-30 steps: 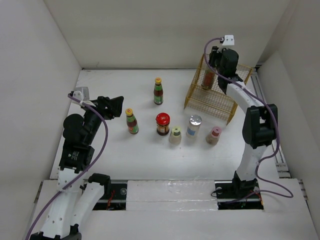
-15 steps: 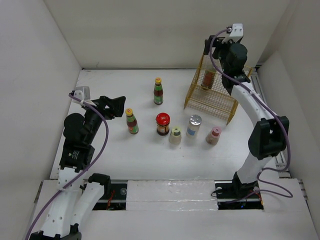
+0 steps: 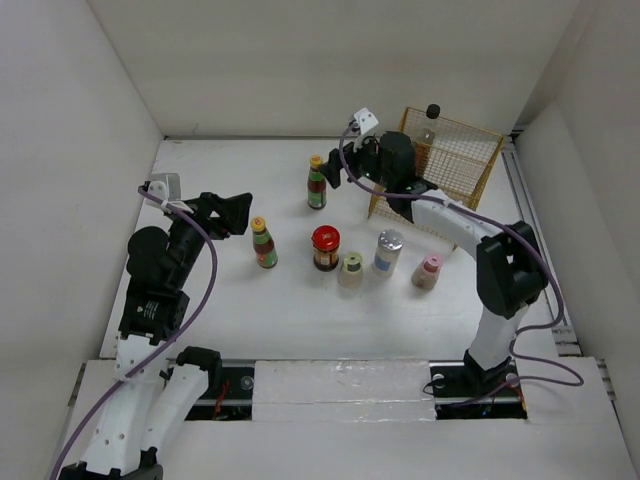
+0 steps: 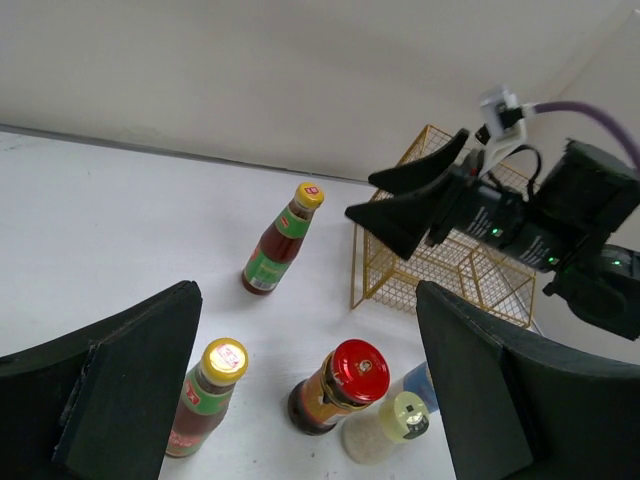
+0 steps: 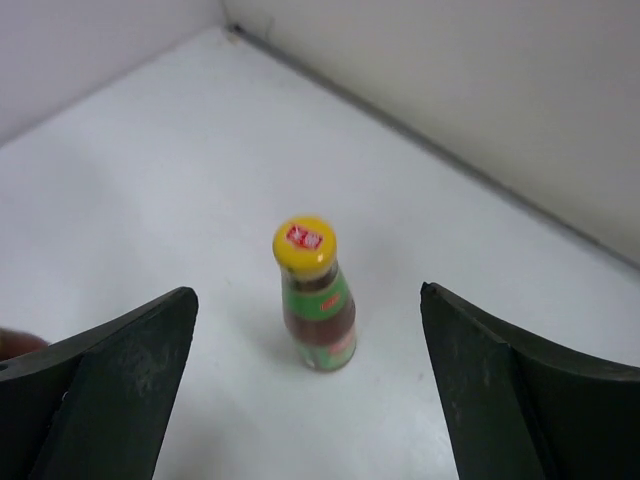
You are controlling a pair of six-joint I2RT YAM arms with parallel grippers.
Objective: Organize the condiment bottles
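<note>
Right gripper (image 4: pixel 362 197) wide, facing far bottle (image 5: pixel 318 300); left gripper (image 3: pixel 238 213) wide too. We judge bottle rigid, light, slick, tippy; take body at label.

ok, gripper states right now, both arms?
Left gripper: open, holding nothing.
Right gripper: open, holding nothing, facing the far yellow-capped bottle.

Open bench (image 3: pixel 230 170) lies to the left and front of the far yellow-capped bottle (image 3: pixel 317 182); the red-lidded jar (image 3: pixel 325 248) and green-topped shaker (image 3: pixel 351 269) stand close, little gap between, and the yellow wire basket (image 3: pixel 465 150) walls off the right
</note>
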